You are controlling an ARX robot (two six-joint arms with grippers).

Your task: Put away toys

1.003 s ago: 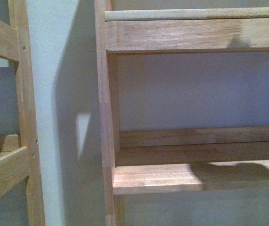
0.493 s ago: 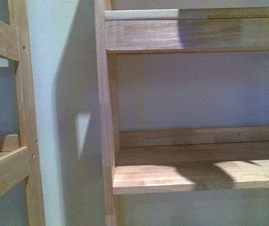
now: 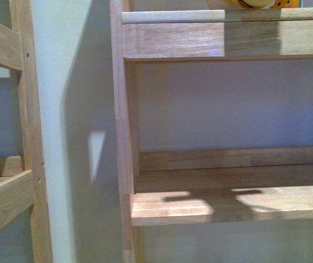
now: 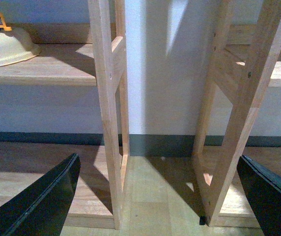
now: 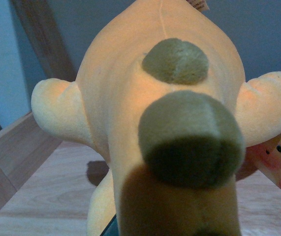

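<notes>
The plush toy is filling nearly the whole right wrist view, its long axis running away from that camera, so the body is tapering toward a narrow far end against the blue-grey wall. Two olive-green round pads are sitting in a line along that axis, the larger one nearer the camera, the smaller one farther along the body. Two rounded yellow-orange limbs are sticking out to either side, one toward the wooden upright and one toward a paper tag printed with a small cartoon face. The fabric is looking soft, short-piled and pale orange-yellow. Which end is the head cannot be told from here.

The toy is hanging just above a wooden shelf board, throwing a shadow on it; whether it is touching the wood is unclear. In the front view only a yellow sliver of it is showing at the very top edge, above the upper shelf's round rail.

The right gripper is not showing clearly: only a dark sliver is peeking from under the toy, so whether it is clamped on the plush cannot be told.

The left gripper is pointing low at the floor between two shelf frames, its two black fingers standing wide apart with nothing between them. A cream bowl is resting on a shelf beyond.
</notes>
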